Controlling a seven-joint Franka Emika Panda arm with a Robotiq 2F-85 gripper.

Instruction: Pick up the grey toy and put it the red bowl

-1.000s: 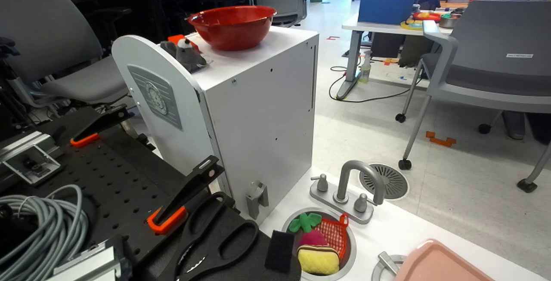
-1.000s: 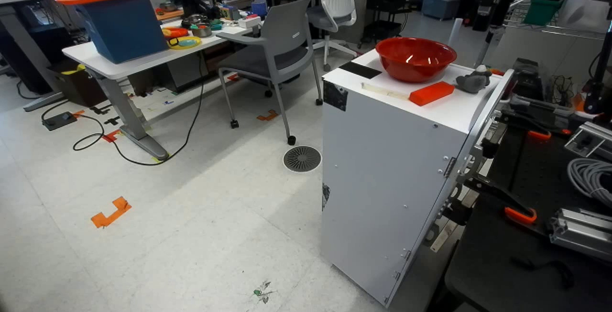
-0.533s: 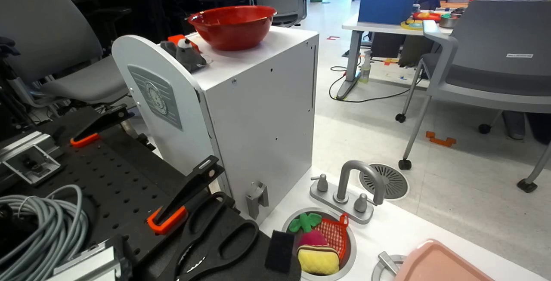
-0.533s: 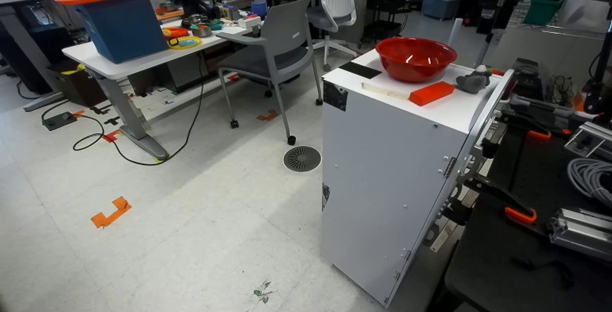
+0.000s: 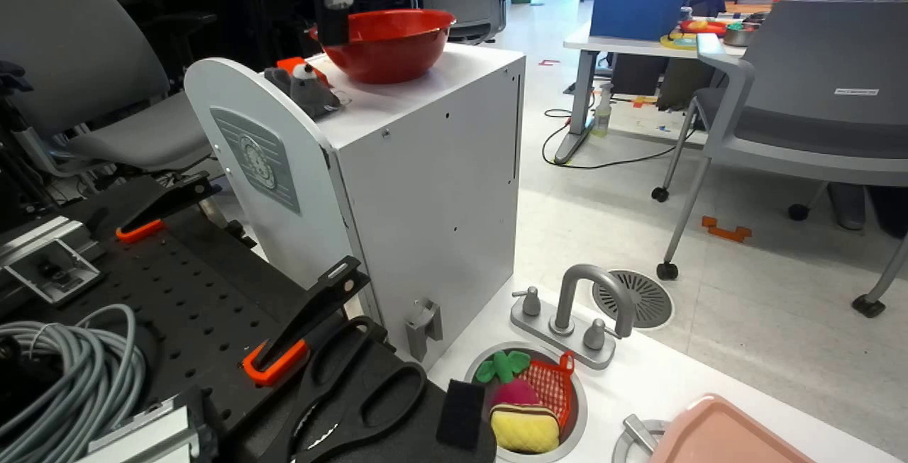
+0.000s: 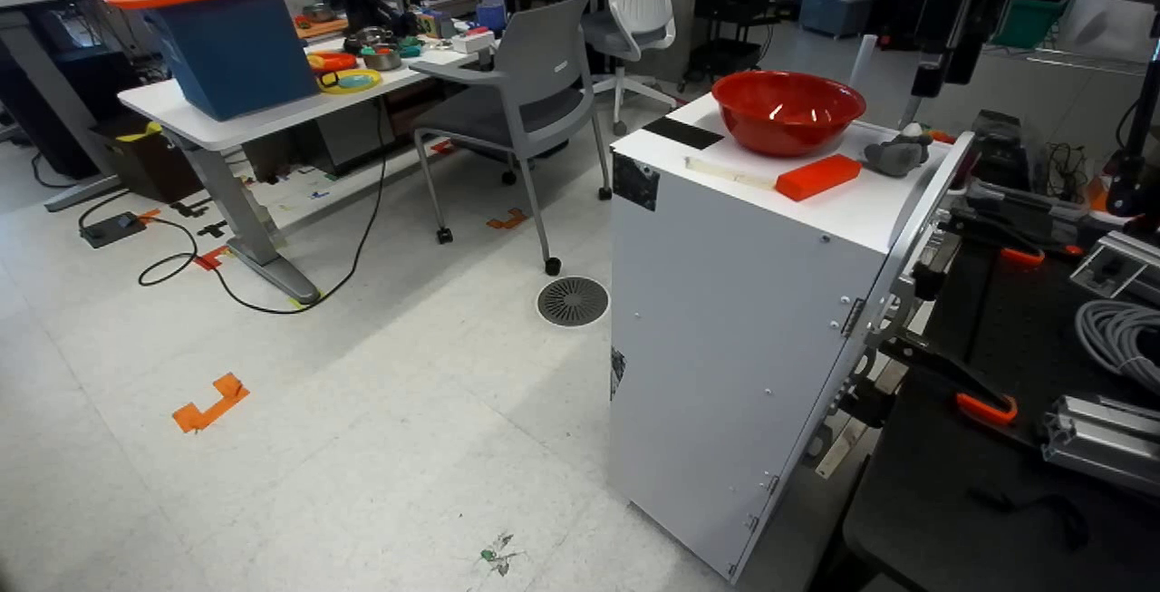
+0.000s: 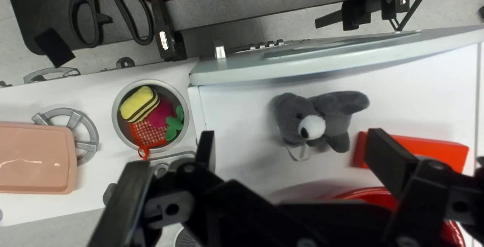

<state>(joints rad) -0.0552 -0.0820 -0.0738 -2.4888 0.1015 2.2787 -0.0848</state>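
Observation:
The grey toy is a small grey plush animal with a white muzzle. It lies on the white cabinet top in both exterior views (image 5: 312, 96) (image 6: 895, 157) and in the wrist view (image 7: 333, 123). The glossy red bowl stands upright beside it in both exterior views (image 5: 397, 55) (image 6: 788, 123); in the wrist view the bowl (image 7: 380, 197) is mostly hidden behind my gripper. My gripper (image 7: 291, 139) is open and empty, its fingers wide apart, above the cabinet top. In an exterior view the gripper (image 5: 333, 20) hides the bowl's left rim; it also shows above the toy's far side (image 6: 933, 75).
An orange block (image 6: 818, 178) lies between toy and bowl. A rounded upright panel (image 5: 230, 105) edges the cabinet top beside the toy. A sink (image 7: 118, 115) with fabric food, a faucet (image 5: 564, 307), a pink tray (image 7: 36, 158) and a black table with clamps (image 5: 277, 364) stand nearby.
My gripper has come down from above into both exterior views, lower over the cabinet top. The toy, bowl and orange block have not moved.

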